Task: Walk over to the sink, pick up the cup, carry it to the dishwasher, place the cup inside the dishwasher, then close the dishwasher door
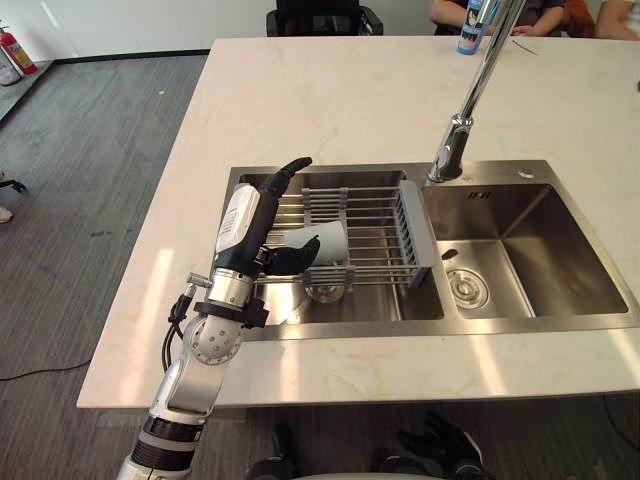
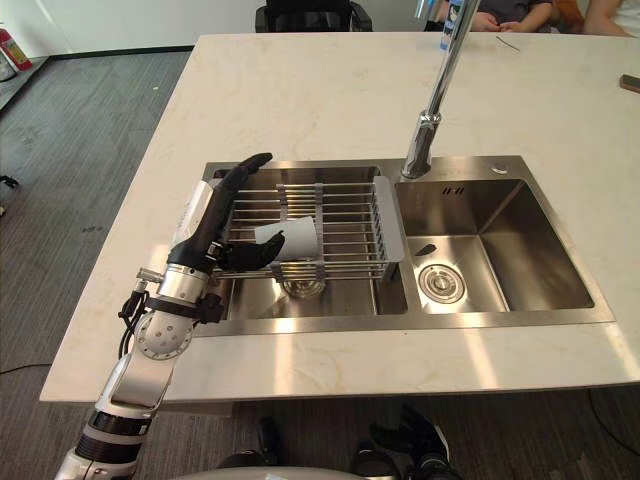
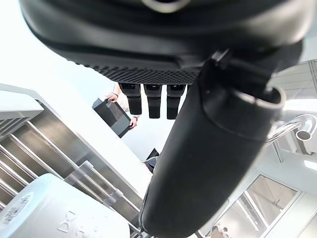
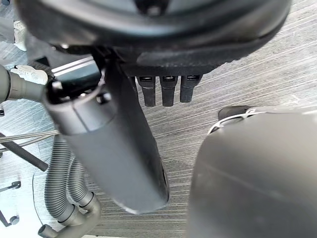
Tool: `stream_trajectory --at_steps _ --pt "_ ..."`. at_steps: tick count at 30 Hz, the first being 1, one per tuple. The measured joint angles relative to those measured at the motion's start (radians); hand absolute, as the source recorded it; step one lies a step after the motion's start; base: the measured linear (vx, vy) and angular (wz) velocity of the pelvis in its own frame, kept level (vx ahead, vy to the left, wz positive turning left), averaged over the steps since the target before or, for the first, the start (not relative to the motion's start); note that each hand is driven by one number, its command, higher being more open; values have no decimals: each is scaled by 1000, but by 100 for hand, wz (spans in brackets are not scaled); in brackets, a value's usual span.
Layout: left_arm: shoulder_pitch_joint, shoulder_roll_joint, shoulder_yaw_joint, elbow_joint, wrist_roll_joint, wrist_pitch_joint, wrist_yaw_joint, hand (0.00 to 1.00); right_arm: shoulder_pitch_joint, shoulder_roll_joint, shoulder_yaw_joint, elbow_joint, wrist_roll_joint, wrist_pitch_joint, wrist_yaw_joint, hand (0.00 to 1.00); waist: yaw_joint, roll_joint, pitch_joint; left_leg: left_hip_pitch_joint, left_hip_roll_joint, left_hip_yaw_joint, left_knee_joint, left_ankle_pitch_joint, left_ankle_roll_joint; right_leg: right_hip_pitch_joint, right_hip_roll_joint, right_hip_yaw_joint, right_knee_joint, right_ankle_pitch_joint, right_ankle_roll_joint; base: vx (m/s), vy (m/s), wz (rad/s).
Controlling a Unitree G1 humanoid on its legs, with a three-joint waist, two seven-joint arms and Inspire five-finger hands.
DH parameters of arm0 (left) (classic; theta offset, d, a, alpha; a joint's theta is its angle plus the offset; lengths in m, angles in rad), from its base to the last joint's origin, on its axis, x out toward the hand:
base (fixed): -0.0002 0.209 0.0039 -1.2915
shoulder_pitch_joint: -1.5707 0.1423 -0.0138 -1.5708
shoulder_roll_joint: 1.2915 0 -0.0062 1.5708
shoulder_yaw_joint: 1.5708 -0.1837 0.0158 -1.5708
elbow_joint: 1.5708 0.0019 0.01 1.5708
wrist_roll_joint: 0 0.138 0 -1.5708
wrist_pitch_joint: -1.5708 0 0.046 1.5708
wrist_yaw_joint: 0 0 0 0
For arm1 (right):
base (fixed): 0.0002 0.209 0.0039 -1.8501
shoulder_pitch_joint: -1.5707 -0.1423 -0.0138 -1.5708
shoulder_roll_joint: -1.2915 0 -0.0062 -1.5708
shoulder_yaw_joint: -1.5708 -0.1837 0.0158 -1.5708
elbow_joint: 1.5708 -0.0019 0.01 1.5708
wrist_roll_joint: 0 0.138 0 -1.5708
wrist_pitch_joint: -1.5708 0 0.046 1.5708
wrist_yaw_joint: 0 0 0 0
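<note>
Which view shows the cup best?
The left eye view: the cup lies sideways on the rack beside the left hand. The right eye view shows much the same; the left wrist view, one close-up end.

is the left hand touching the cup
Cannot tell: in the left eye view the left hand overlaps the cup; neither contact nor gap shows plainly.

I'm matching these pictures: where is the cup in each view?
Left eye view: the cup lies on the wire rack, picture's centre.
Right eye view: same, just left of centre.
Left wrist view: close up beside the left hand's thumb, over rack bars.
Right wrist view: faces the floor past the right hand.
Shared landmark: that wire rack.
</note>
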Motion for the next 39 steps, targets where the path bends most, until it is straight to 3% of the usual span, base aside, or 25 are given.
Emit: stream_trajectory --at_steps 9,24,39 --pt "-27 37 -18 107 14 2 -1 90 2 -5 20 -8 0 2 1 90 -5 1 -1 9 2 6 -5 0 0 0 1 1 0 0 -1 0 0 0" --pt "-202 117 -52 355 43 60 -15 90 -1 -4 30 -29 0 9 7 90 -28 -1 0 1 3 8 -1 -3 -4 -2 5 -1 -16 1 -2 0 0 0" --pt "-281 251 -177 374 145 48 -149 90 -11 -3 32 -30 0 9 10 90 -34 -1 5 -5 3 8 -1 -5 -7 -7 5 -2 -21 1 -2 0 0 0"
